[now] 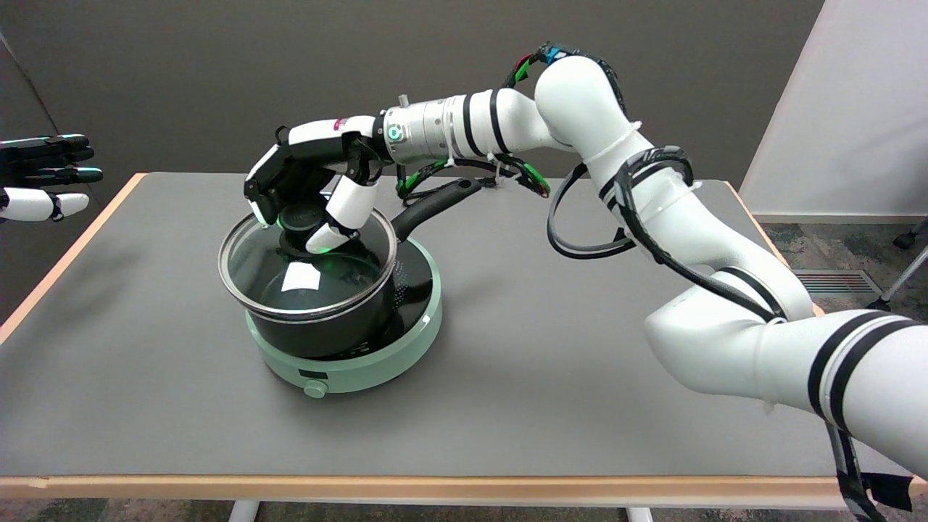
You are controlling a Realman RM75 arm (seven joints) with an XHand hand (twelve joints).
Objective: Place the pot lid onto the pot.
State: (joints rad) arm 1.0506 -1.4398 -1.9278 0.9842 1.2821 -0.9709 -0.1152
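A black pot [341, 326] with a long black handle [435, 205] stands on a round mint-green hob [377, 362] left of the table's middle. A glass lid [261, 279] with a metal rim lies over the pot's mouth, tilted slightly, its rim about level with the pot's rim. My right hand [312, 185] reaches in from the right above the lid, and its fingers [344, 206] pinch the black knob [302, 217] at the lid's middle. Whether the lid rests fully on the pot or hangs just above it I cannot tell.
The grey table [544, 377] has a wooden edge along the front and sides. The idle left hand [43, 177] hangs in the air at the far left. My right arm [689, 239] with its loose cables crosses the table's right half.
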